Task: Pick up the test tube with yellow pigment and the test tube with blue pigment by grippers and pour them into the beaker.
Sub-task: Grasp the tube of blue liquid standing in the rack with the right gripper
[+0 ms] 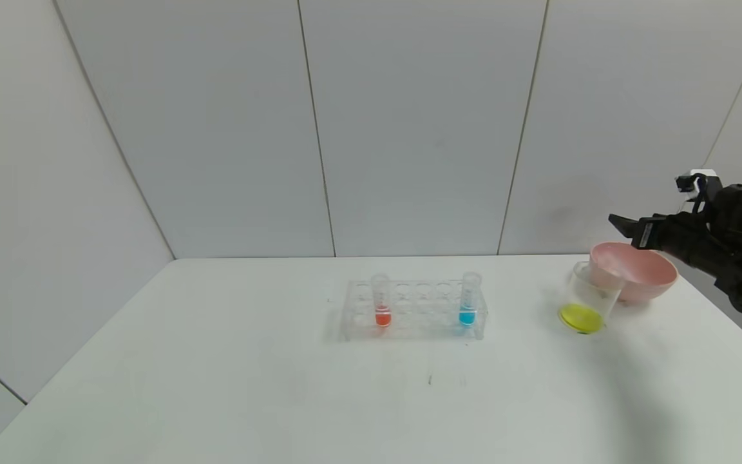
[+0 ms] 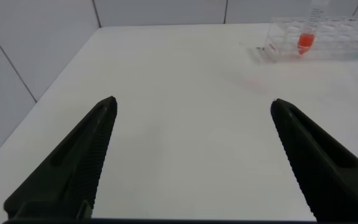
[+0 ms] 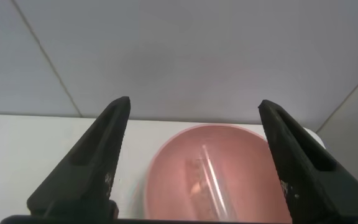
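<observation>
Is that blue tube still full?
Yes: the blue tube stands upright in the rack, cyan liquid still at its bottom.

Even, bright, diffuse light filled the scene, seemingly from overhead. The white surface (image 1: 229,386) looked slightly washed out, with no hard glare. Soft, faint shadows lay beside the clear rack (image 1: 413,309) and the beaker (image 1: 589,303). In both wrist views the near black gripper fingers (image 2: 73,168) were blurred. A clear tube in the pink bowl (image 3: 241,155) showed only hazily.
</observation>
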Available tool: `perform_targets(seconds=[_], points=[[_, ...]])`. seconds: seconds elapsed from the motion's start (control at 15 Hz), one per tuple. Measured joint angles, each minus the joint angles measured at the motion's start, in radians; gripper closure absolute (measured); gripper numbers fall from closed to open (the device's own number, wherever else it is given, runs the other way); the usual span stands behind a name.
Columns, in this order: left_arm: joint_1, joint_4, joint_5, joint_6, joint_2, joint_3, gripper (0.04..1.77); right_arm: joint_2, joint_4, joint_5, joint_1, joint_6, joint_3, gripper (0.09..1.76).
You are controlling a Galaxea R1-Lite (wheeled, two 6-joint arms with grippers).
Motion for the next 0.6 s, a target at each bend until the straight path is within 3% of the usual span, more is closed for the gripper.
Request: perform_targets(seconds=[0.2,0.6], points=[[0.0,0.0,0.0,0.0,0.0,0.0,0.05,-0.147,-0.004,-0.051,0.085,0.045,0.166,0.28],[0.0,0.0,0.0,0.0,0.0,0.0,0.05,-0.431,-0.01,-0.415,0.459,0.14,0.534,0.2]])
